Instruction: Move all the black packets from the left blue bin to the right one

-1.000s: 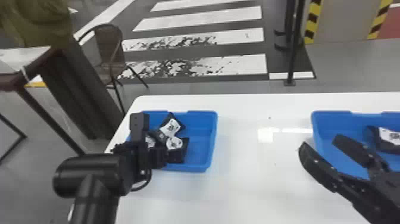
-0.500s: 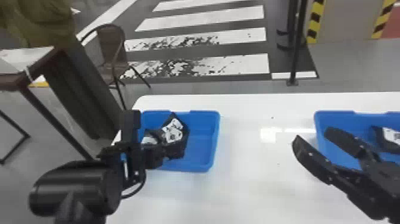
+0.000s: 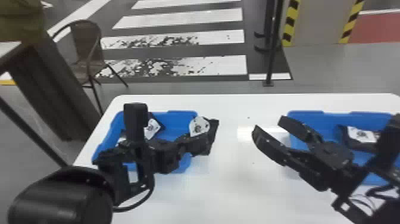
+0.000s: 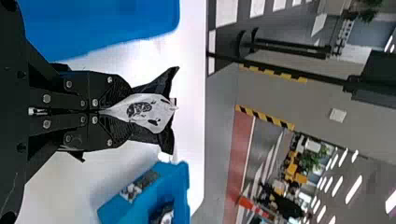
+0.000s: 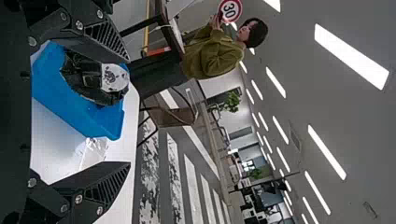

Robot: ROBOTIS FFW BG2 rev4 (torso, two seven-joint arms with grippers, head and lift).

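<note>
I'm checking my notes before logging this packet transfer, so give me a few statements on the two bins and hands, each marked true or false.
1. The left hand grips a black packet. True.
2. The right hand is closed on a packet. False: it is open and holds nothing.
3. The right bin has a white-labelled packet in it. True.
4. The left bin holds no packets. False: a packet with a white label lies inside.
5. A chair stands on the floor beyond the table. True.

Lab-like hall with painted crosswalk (image 3: 230,65)
</note>
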